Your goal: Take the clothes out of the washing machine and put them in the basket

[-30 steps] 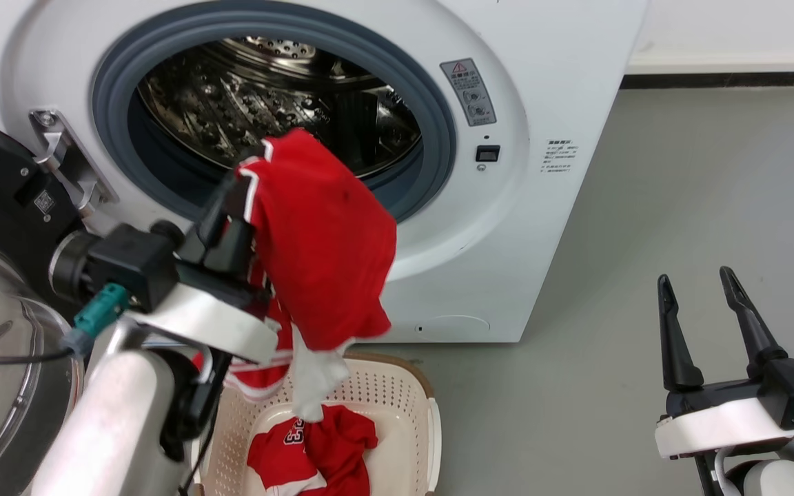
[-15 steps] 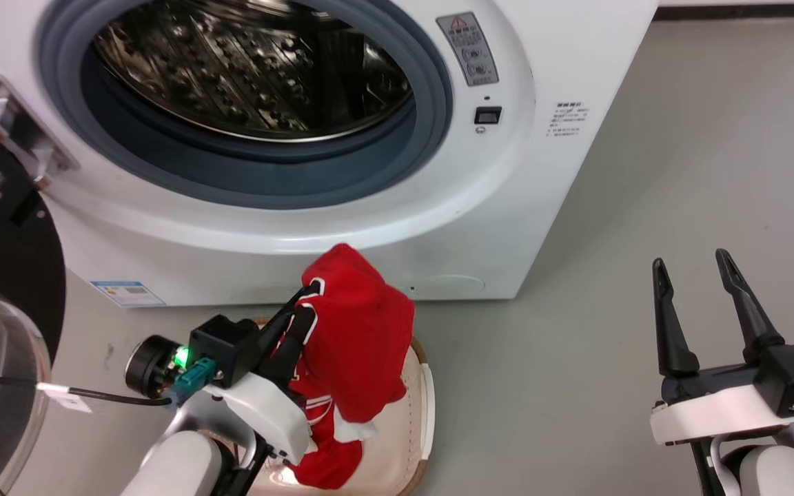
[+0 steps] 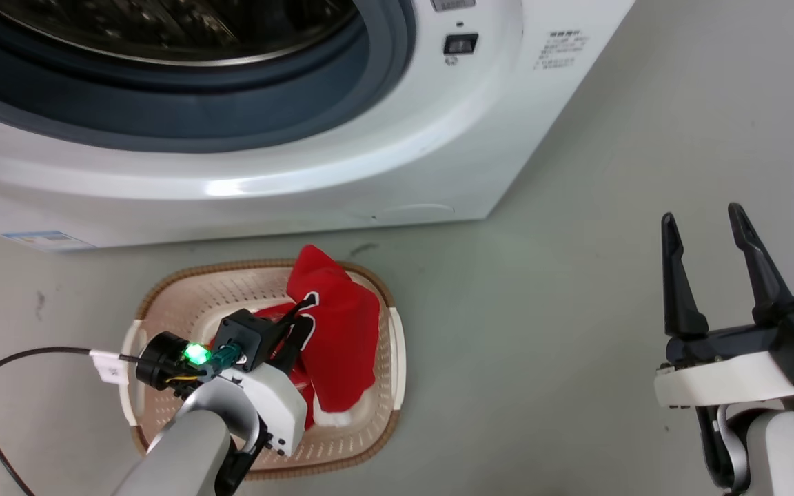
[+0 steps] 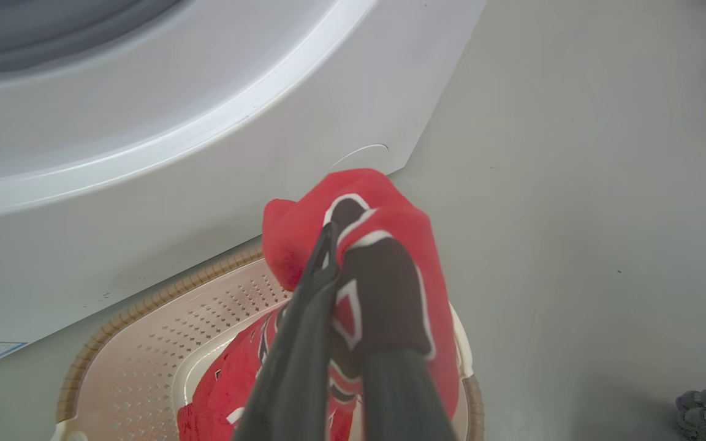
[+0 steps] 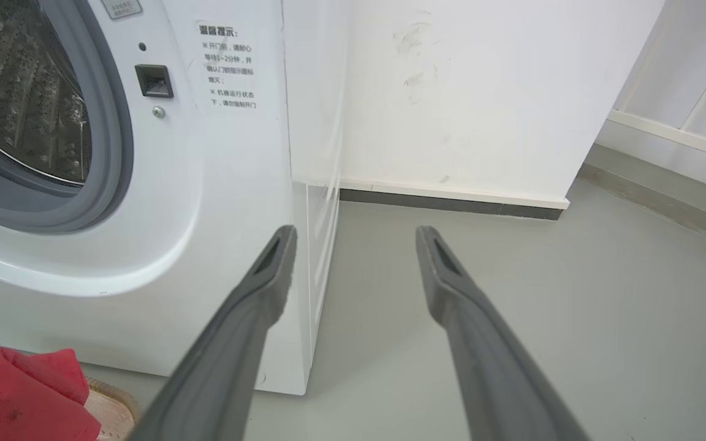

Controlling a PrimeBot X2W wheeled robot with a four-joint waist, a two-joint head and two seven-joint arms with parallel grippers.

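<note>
**Shirt comes down into the basket**

A second ago the red shirt (image 3: 342, 324) hung by the washing machine (image 3: 300, 172) opening. Now it sinks into the basket (image 3: 183, 275) at lower left, pinched by the left gripper (image 3: 298, 313). Letting go looks like the next step. The right gripper (image 3: 704, 215) waits spread at lower right.

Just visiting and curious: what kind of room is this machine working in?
Probably a laundry corner, perhaps in a home or test room. A white front-loading washing machine stands on a bare grey floor by a plain white wall, and a laundry basket holding red clothes sits right before it.
</note>
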